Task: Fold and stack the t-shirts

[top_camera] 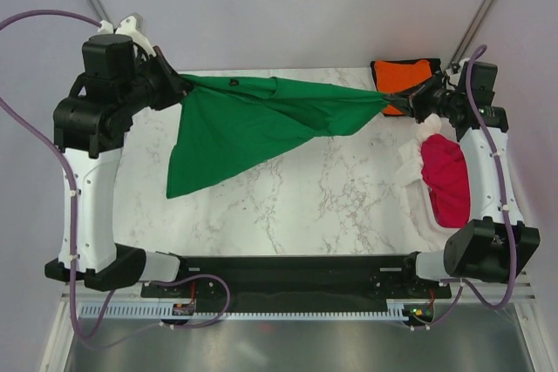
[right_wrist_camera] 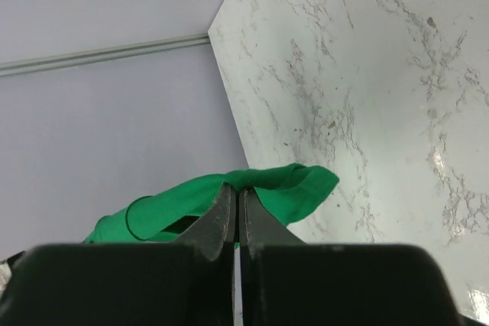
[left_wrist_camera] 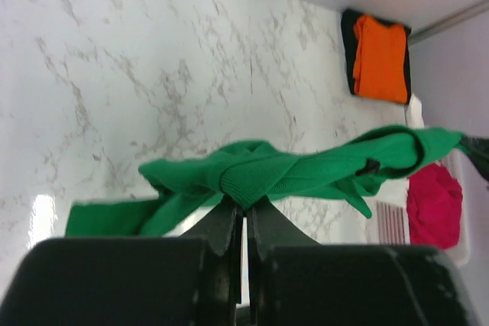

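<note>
We look down from above and behind the arm bases (top_camera: pixel 105 267), far enough to take in the whole marble table (top_camera: pixel 349 189). Our left wrist view sits close behind the left gripper (left_wrist_camera: pixel 244 210), facing across to the orange t-shirt (left_wrist_camera: pixel 380 59). Our right wrist view faces a table edge and grey wall (right_wrist_camera: pixel 114 112). All three share the green t-shirt (top_camera: pixel 261 119)

We see the left gripper (left_wrist_camera: pixel 244 223) bottom centre, jaws pressed together on a bunched fold of the green t-shirt (left_wrist_camera: pixel 306 169). The cloth is off the marble table (left_wrist_camera: pixel 137 74) and runs taut to the right edge, with a loose end drooping left. In the far corner the orange t-shirt (left_wrist_camera: pixel 380 59) lies folded on the black t-shirt (left_wrist_camera: pixel 348 43). At right the crimson t-shirt (left_wrist_camera: pixel 434 204) is crumpled in the white basket (left_wrist_camera: pixel 390 223).
</note>
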You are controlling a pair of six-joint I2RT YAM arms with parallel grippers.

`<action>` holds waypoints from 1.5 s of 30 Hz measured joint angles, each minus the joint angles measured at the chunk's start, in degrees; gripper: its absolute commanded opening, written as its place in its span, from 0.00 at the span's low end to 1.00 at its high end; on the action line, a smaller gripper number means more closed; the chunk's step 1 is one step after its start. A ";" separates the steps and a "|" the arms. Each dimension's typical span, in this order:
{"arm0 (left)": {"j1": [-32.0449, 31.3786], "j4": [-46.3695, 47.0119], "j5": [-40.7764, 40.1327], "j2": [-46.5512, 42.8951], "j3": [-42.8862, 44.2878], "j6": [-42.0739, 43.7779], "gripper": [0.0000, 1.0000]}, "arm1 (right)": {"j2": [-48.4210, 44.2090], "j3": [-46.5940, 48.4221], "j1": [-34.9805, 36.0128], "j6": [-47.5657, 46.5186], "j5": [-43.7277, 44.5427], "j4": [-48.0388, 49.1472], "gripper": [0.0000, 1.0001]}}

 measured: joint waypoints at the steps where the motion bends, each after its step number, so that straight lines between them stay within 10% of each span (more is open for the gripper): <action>1: 0.11 0.02 1.14 -0.48 -1.42 -0.13 0.03 | -0.24 -0.09 -0.09 0.28 -0.04 -0.33 0.00; 14: -2.45 15.04 17.14 -0.28 -60.76 -1.68 0.21 | 3.76 -8.72 2.51 -0.85 5.53 -0.22 0.00; 25: -7.93 25.38 16.96 2.36 -62.12 -1.66 0.27 | 10.80 -10.32 6.32 -3.78 7.10 1.79 0.00; 32: -17.25 26.36 11.06 -4.87 -72.08 -5.70 0.54 | 12.94 -11.96 6.32 -5.88 7.06 2.95 0.00; 45: -24.04 28.30 4.61 1.53 -77.57 -11.37 0.45 | 13.14 -13.90 6.32 -8.61 6.01 3.85 0.00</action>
